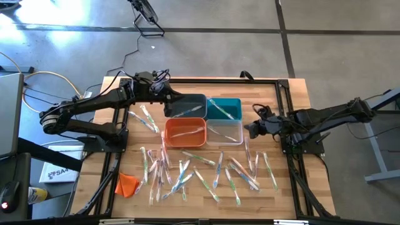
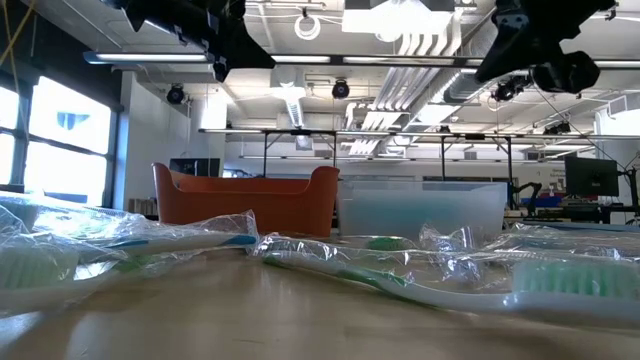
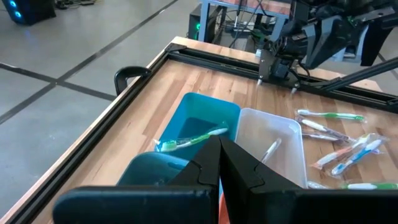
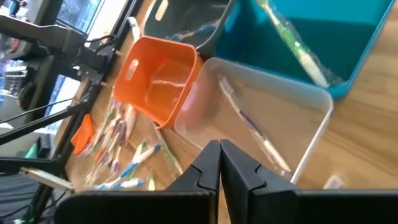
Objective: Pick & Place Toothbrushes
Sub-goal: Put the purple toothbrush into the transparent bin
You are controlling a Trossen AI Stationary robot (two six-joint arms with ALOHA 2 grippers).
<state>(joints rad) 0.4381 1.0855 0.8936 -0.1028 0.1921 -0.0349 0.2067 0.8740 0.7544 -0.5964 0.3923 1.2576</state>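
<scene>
Currently: four bins (image 1: 204,122) clustered mid-table. Left gripper (image 1: 167,98) over grey bin, fingers closed, empty. Right gripper (image 1: 250,130) beside clear bin, closed, empty. Toothbrushes (image 1: 200,172) mostly scattered on table, few in bins.

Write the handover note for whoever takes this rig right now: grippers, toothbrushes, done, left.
Left gripper: shut, empty, above the dark grey bin.
Right gripper: shut, empty, beside the clear bin.
Done: at least one toothbrush lies in each bin: dark grey, teal bin, orange bin and clear.
Left: most toothbrushes lie scattered on the table in front of the bins, a few beside the dark grey one.
</scene>
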